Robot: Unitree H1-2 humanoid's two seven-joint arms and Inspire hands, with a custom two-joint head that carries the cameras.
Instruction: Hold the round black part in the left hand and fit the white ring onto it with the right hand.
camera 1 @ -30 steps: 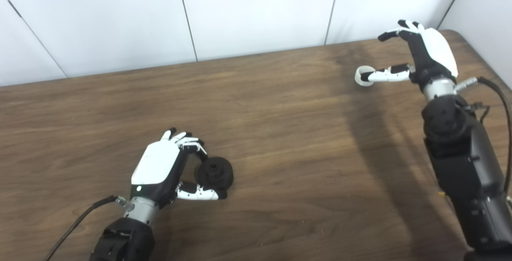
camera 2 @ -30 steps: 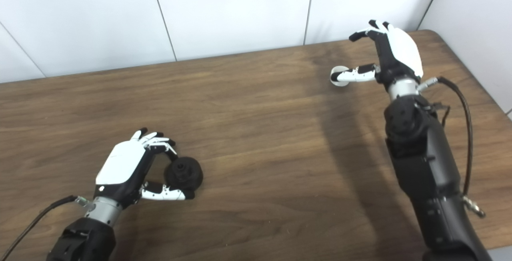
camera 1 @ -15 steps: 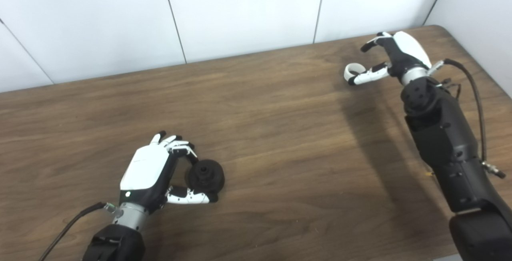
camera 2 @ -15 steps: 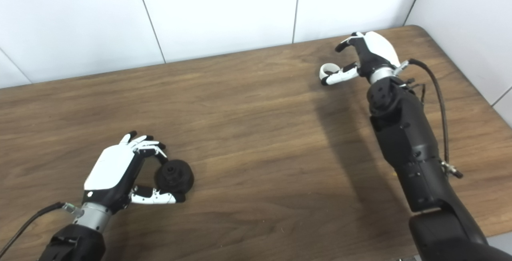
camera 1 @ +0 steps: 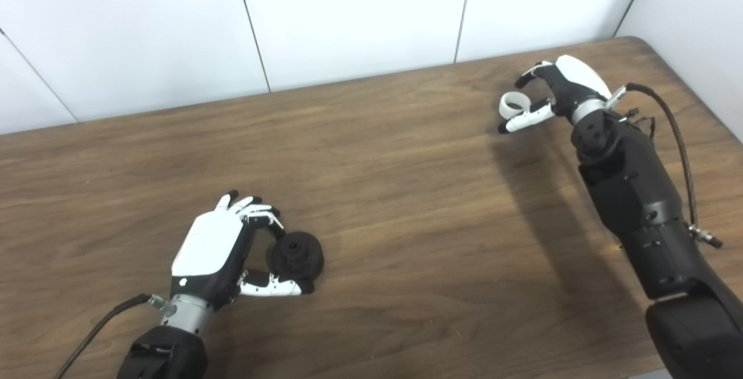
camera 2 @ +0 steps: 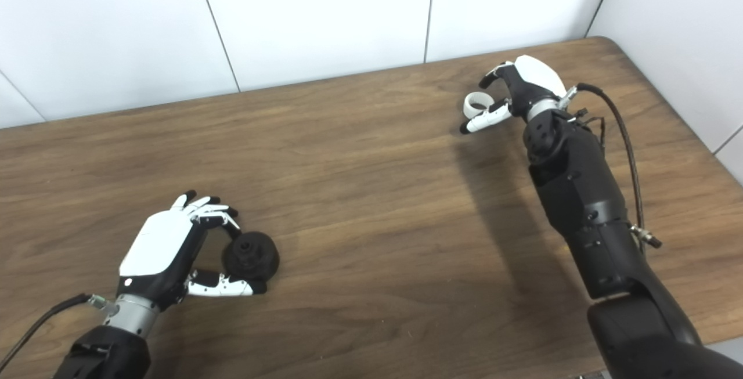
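The round black part rests on the wooden table at the front left. My left hand is curled around it, with the fingers on its far edge and the thumb under its near edge. The white ring is at the back right and lies flat beside the thumb of my right hand. That hand's fingers curve over the ring with a small gap, and the thumb and fingers are still apart. The same scene shows in the right eye view, with the ring and the black part.
White wall panels stand right behind the table's far edge, and a side wall is at the right. The table's rounded back right corner is close to my right hand. Cables trail from both wrists.
My right hand has dropped lower and curled its fingers further over the ring. Its thumb has swung down and the ring still lies flat. The left hand and the black part have not moved.
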